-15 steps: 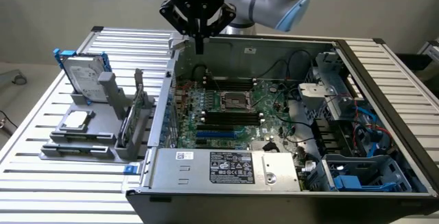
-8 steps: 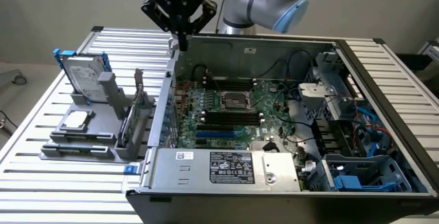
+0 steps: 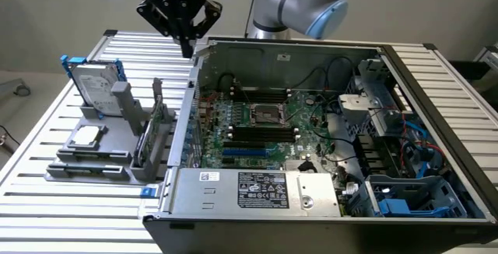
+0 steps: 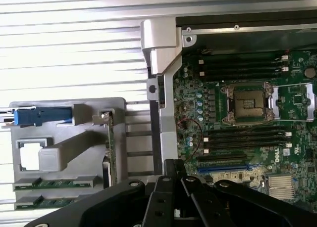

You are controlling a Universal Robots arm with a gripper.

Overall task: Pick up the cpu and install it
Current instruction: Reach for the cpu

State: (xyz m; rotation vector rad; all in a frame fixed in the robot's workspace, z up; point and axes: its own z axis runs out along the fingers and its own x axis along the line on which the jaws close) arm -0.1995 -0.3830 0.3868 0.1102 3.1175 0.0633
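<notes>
The cpu (image 3: 87, 136) is a small shiny square chip lying flat in a grey holder (image 3: 101, 169) on the slatted table, at the exterior view's left. In the wrist view the cpu (image 4: 29, 156) glares white in the holder's recess. My black gripper (image 3: 186, 47) hangs high above the table beside the back left corner of the open computer case (image 3: 233, 193), well apart from the cpu. Its fingers are shut with nothing between them. The wrist view has the gripper (image 4: 173, 168) over the case wall. The dark metal-framed socket (image 3: 265, 114) (image 4: 247, 104) sits open on the motherboard.
A hard drive (image 3: 97, 85) with a blue frame stands upright at the holder's back. A card (image 3: 160, 127) stands on edge between holder and case. Memory sticks (image 4: 49, 183) lie in the holder's slots. Cables, drive bays and a power supply (image 3: 260, 191) crowd the case.
</notes>
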